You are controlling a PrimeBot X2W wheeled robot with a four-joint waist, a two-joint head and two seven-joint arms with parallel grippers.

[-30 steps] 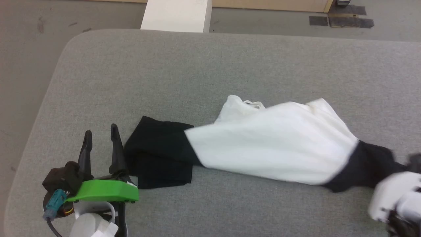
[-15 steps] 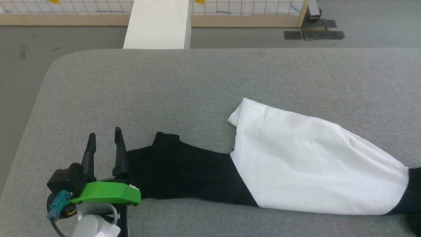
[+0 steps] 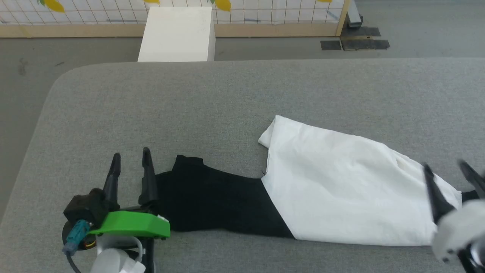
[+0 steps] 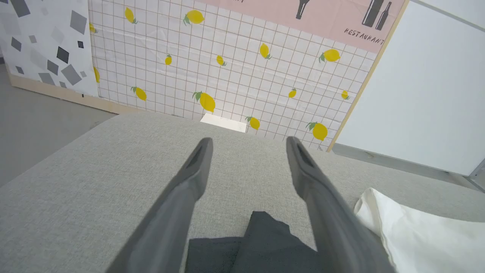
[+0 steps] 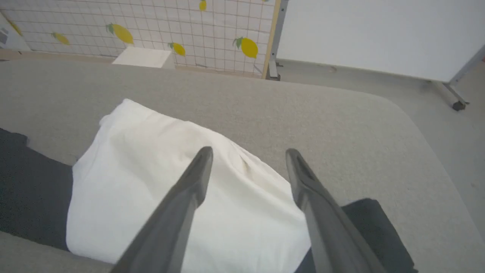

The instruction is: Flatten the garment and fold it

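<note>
The garment (image 3: 341,189) lies stretched from left to right on the near side of the grey table (image 3: 227,94). The left gripper (image 3: 130,152), at its black left end, and the right gripper (image 3: 444,165), over its right end, both have the fingers apart. A far pink poster (image 4: 333,15) reads "RESTAURANT".

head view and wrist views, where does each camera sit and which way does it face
Head view: on the head, facing forward and down at the garment on the grey table; left gripper lower left, right gripper lower right.
Left wrist view: on the left wrist, facing along its open fingers over the garment's black end toward the lemon wall.
Right wrist view: on the right wrist, facing along its open fingers over the garment's white panel.
Shared: garment, grey table and white box.
</note>
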